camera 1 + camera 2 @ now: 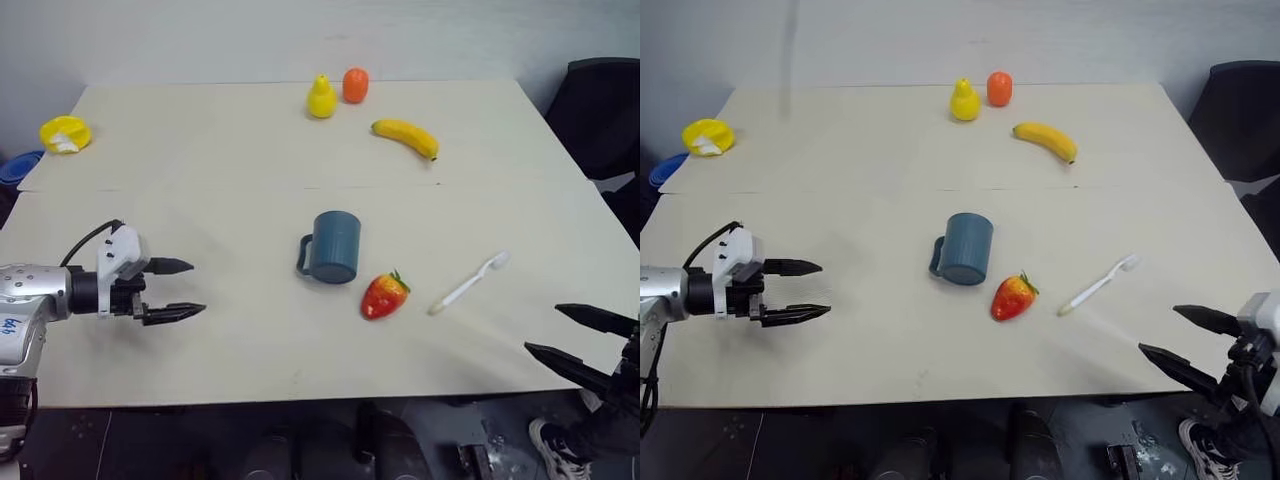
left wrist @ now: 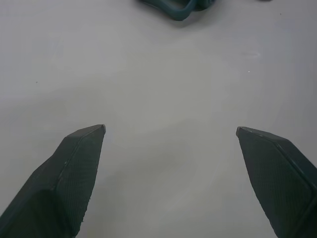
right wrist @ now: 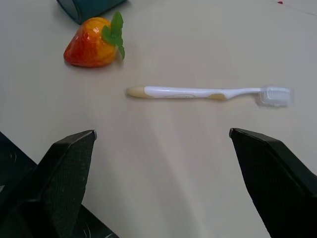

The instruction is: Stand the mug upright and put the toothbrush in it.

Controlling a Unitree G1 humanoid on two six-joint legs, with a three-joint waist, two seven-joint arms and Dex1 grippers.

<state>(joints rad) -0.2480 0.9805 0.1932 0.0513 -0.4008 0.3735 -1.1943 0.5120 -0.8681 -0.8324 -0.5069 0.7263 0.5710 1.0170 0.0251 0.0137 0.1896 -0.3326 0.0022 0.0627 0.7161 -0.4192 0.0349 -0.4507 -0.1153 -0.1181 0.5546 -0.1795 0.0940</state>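
Mug [image 1: 334, 247] sat mid-table, on its side w/ handle toward the left gripper [image 1: 180, 289], toothbrush [image 1: 468, 283] flat just right of a strawberry [image 1: 384, 295], near the right gripper [image 1: 568, 336]; both grippers hung wide apart, empty, probably each lined up w/ its own target.

A pale table [image 1: 200, 160] carries the extras: a strawberry [image 1: 384, 295] lies near the middle, a banana [image 1: 405, 137] sits further back, and beyond it a yellow pear [image 1: 321, 98] stands just beside an orange fruit [image 1: 355, 85]. A yellow bowl [image 1: 65, 133] rests at the far left corner.
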